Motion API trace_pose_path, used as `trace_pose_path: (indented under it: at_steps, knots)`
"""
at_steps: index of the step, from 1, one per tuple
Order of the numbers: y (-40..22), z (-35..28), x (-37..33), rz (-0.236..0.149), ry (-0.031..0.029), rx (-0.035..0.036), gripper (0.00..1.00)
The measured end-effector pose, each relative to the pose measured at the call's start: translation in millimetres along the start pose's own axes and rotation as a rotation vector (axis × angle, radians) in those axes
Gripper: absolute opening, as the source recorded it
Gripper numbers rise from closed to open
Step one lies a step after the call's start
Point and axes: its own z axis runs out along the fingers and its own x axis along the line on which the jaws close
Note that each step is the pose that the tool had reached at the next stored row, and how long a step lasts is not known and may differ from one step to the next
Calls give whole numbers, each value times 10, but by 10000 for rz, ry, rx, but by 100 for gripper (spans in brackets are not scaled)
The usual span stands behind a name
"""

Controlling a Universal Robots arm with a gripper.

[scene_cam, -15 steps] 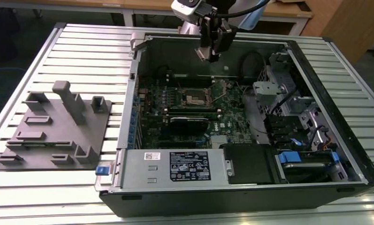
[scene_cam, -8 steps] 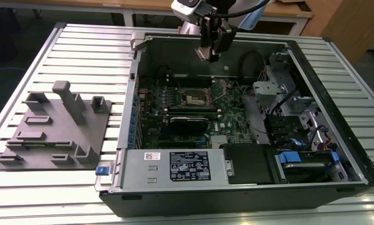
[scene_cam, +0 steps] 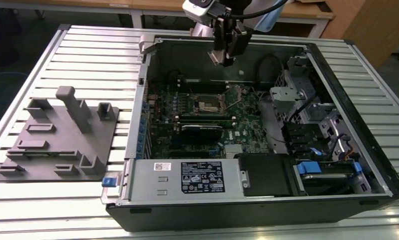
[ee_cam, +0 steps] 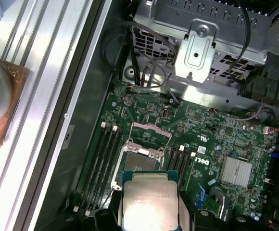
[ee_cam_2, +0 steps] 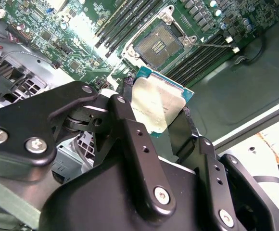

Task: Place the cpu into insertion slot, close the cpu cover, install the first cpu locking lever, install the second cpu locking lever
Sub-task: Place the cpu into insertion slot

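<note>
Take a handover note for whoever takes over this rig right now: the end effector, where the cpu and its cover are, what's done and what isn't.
End effector: shut on the cpu, gripping it by its edges above the motherboard.
Insertion slot: empty, contacts exposed, well below the cpu.
Cpu cover: looks swung up, open.
Done: cpu is in the grasp, over the open computer case.
Left: cpu not yet seated, cover not yet closed, both locking levers not yet set.
</note>
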Motion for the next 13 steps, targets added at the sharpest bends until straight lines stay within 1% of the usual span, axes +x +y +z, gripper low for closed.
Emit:
trace_pose_path:
  at_steps: [9, 10, 13]
  knots:
    - [0, 0, 0, 47, -4, -1, 54]
    - [0, 0, 0, 151, -11, -3, 54]
    - [0, 0, 0, 155, -12, -3, 54]
